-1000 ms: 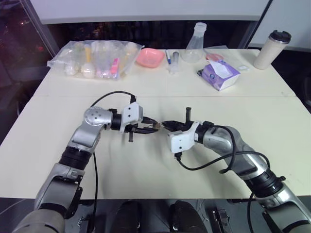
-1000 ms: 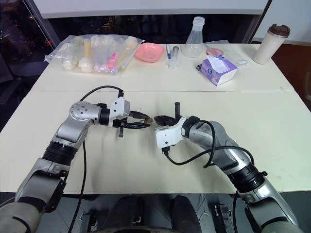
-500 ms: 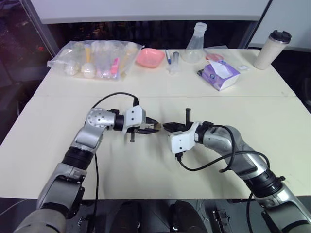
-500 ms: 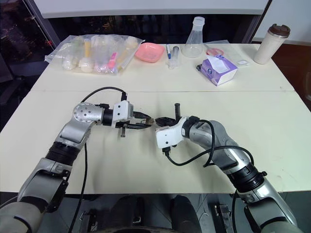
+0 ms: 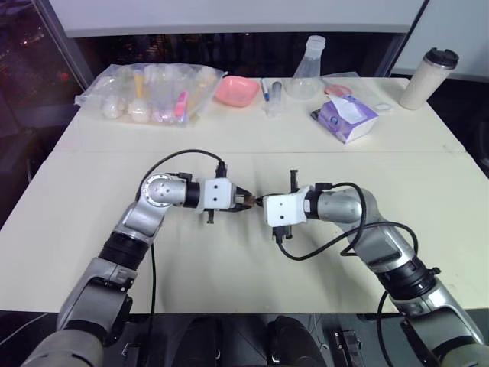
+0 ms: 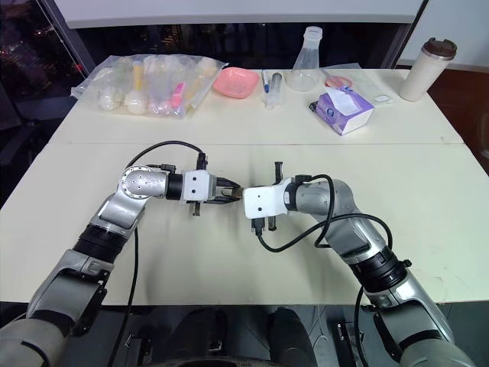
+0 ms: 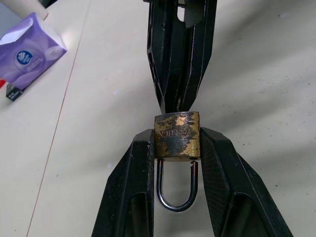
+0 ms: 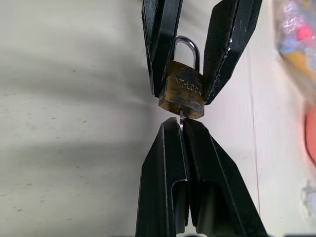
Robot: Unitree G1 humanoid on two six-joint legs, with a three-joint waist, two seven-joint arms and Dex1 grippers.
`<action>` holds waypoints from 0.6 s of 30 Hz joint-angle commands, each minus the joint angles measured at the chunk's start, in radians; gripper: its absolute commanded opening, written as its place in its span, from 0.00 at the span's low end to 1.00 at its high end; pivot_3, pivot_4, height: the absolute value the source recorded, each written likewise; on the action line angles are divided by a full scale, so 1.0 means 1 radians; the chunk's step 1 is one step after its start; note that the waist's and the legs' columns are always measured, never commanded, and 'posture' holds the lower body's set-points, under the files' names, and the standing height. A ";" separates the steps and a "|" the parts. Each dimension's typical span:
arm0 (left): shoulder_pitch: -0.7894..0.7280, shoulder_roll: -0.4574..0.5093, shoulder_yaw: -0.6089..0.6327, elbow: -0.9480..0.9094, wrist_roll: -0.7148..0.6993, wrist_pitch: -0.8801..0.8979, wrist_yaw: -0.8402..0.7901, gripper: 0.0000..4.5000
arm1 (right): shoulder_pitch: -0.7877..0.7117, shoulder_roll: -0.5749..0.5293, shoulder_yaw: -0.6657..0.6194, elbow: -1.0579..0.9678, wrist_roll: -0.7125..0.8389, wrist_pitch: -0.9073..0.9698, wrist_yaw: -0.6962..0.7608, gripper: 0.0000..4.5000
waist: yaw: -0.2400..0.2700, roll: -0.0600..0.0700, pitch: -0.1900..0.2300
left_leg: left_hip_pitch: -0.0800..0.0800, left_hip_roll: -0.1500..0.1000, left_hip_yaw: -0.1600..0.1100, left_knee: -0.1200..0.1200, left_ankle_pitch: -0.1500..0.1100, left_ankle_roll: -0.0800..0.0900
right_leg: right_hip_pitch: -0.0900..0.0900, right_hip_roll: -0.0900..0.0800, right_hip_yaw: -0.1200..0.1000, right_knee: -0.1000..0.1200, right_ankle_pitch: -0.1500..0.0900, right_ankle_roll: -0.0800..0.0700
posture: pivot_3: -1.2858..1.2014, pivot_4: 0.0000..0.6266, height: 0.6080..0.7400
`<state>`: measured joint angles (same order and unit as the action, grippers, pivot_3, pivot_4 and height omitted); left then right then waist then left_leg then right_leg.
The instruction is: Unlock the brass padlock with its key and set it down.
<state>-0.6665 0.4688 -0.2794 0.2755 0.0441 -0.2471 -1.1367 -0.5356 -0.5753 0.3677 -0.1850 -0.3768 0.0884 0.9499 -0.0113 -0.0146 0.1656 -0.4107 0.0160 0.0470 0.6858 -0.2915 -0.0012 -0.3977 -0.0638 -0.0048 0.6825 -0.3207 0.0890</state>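
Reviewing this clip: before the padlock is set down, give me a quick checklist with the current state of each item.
1. Padlock clamped by its body between the left gripper's fingers: ok.
2. Right gripper shut on the key, a thin sliver of it showing between fingertips and lock: ok.
3. Key meets the padlock's underside, opposite the shackle: ok; how far in, cannot tell.
4. Shackle has room, hanging in the gap between the left fingers: ok.
5. Shackle already released: ok, one leg's notched end shows just outside the body.
6. Bare table under the grippers for setting the padlock down: ok.
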 commanded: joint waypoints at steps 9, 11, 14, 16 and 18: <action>-0.035 0.003 0.069 -0.076 -0.195 0.288 -0.078 0.17 | 0.014 -0.104 0.006 0.076 -0.223 -0.513 -0.367 0.30 | 0.000 0.000 0.000 | 0.000 0.000 0.000 0.000 0.001 -0.002 | 0.000 0.001 0.000 0.000 0.000 0.000 | 0.52 0.24 0.81; -0.043 0.005 0.070 -0.074 -0.207 0.302 -0.089 0.17 | 0.020 -0.111 -0.004 0.091 -0.248 -0.541 -0.408 0.51 | -0.001 0.000 0.000 | 0.000 0.000 0.001 0.000 0.003 -0.006 | 0.000 0.001 0.000 0.000 0.000 0.000 | 0.52 0.24 0.81; -0.056 0.007 0.072 -0.065 -0.228 0.327 -0.107 0.17 | 0.023 -0.114 -0.014 0.107 -0.257 -0.576 -0.447 0.74 | -0.001 0.000 0.000 | 0.000 0.000 0.001 0.000 0.004 -0.007 | 0.000 0.001 0.000 0.001 0.000 0.000 | 0.52 0.24 0.81; -0.063 0.009 0.071 -0.061 -0.238 0.342 -0.122 0.17 | 0.011 -0.109 -0.019 0.114 -0.266 -0.604 -0.481 0.74 | -0.001 0.000 0.000 | 0.000 0.000 0.001 0.000 0.004 -0.007 | 0.000 0.001 0.000 0.001 0.000 0.000 | 0.52 0.24 0.81; -0.066 0.010 0.068 -0.059 -0.240 0.344 -0.128 0.17 | -0.001 -0.102 -0.017 0.126 -0.277 -0.613 -0.495 0.74 | -0.002 0.000 0.000 | 0.000 0.000 0.001 0.000 0.004 -0.007 | 0.000 0.001 0.000 0.001 0.000 0.000 | 0.52 0.24 0.81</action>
<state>-0.7131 0.4706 -0.2301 0.2296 -0.1750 0.0971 -1.2575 -0.5113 -0.6841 0.3774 -0.0502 -0.6479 -0.5074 0.4823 -0.0129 -0.0147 0.1657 -0.4106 0.0160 0.0476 0.6859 -0.2877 -0.0078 -0.3979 -0.0626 -0.0044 0.6831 -0.3207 0.0891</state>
